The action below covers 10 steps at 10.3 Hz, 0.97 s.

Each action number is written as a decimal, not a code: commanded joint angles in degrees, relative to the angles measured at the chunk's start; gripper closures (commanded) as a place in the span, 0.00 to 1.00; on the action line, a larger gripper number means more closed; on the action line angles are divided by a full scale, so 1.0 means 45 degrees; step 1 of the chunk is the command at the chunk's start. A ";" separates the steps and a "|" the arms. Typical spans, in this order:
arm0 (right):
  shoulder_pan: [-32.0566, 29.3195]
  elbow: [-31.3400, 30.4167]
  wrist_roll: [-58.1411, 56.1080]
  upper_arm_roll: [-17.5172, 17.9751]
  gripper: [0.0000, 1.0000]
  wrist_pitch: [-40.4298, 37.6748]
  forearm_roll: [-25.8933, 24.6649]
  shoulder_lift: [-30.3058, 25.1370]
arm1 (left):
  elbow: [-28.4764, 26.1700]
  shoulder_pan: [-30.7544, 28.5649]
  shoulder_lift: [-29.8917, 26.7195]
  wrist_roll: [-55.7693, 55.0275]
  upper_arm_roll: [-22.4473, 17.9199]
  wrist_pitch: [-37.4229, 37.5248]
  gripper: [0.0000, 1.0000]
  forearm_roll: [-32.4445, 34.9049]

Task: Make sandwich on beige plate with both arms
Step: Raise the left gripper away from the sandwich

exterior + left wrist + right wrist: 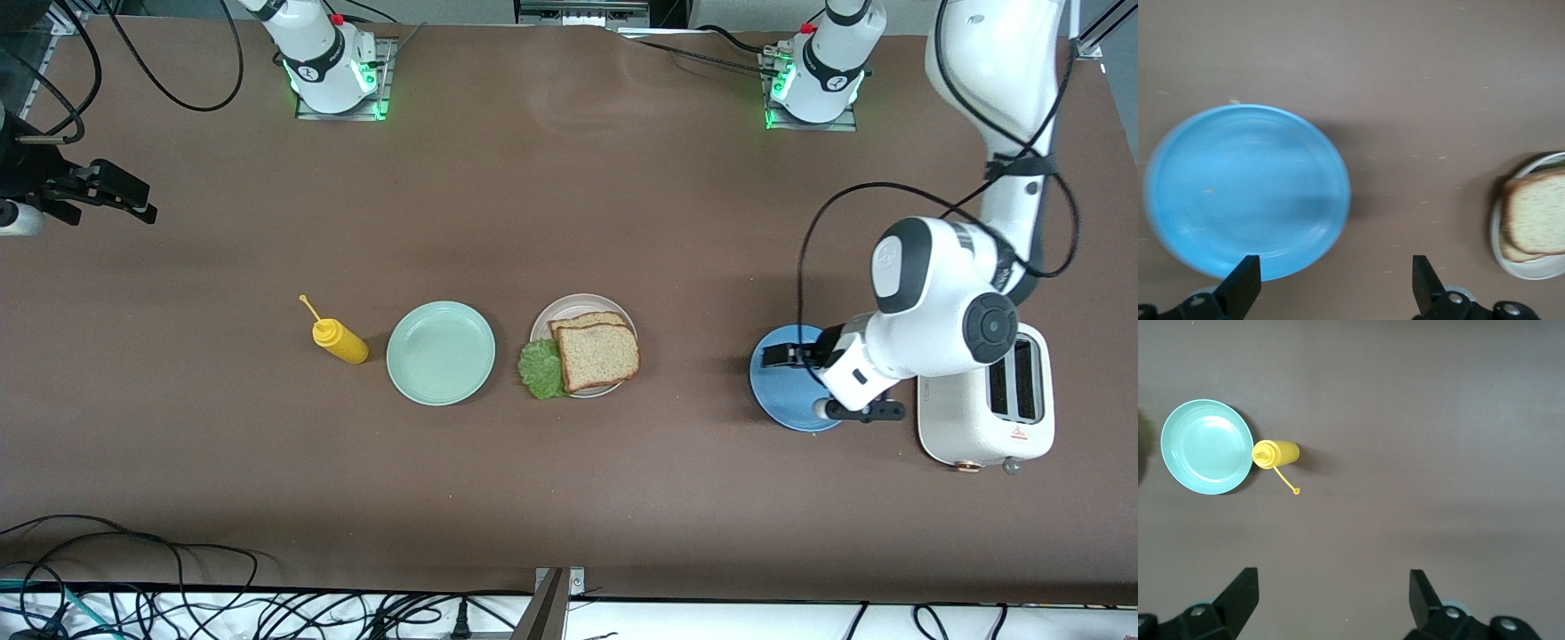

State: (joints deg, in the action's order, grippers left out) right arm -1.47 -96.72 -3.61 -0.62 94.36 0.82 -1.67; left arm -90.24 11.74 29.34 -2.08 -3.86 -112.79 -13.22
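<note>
Brown tabletop fills the frame, cables trailing along its lower edge. At centre the sandwich [594,352] sits on the beige plate [544,317]: two square wholegrain slices, dark-crusted, the top one skewed off the lower, with ruffled green lettuce [541,368] spilling over the plate's rim. Beside it stand a mint plate [440,353] and a tipped yellow bottle [339,340]. At right, the left gripper [805,384], fingers spread wide and empty, hangs over the blue plate [775,396], which lies next to a white toaster [985,416]. Higher at the frame's left edge, the right gripper [111,193] waits, its fingers also wide and holding nothing. The build looks finished; a clean end means lifting both arms straight away without brushing the stack.
</note>
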 commanded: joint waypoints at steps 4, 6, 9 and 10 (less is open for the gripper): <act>-0.0102 0.0301 0.0060 0.0099 0.00 -0.0245 0.0209 0.0117 | -0.2052 -0.0284 -0.2473 -0.0183 -0.0196 0.0104 0.00 0.3595; -0.0102 0.0301 0.0080 0.0099 0.00 -0.0245 0.0229 0.0117 | -0.2309 -0.0459 -0.3197 -0.0144 -0.0294 0.0433 0.00 0.4417; -0.0102 0.0302 0.0060 0.0099 0.00 -0.0245 0.0209 0.0117 | -0.2309 -0.0557 -0.3998 -0.0105 -0.0295 0.1623 0.00 0.5125; -0.0102 0.0321 0.0080 0.0099 0.00 -0.0245 0.0209 0.0117 | -0.2309 -0.0693 -0.4368 -0.0066 -0.0295 0.2052 0.00 0.5125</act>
State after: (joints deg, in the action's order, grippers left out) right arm -1.47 -96.66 -3.61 -0.60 94.34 0.82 -1.57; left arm -98.47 9.33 13.51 -2.12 -5.37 -105.66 7.93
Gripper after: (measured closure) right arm 0.000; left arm 0.000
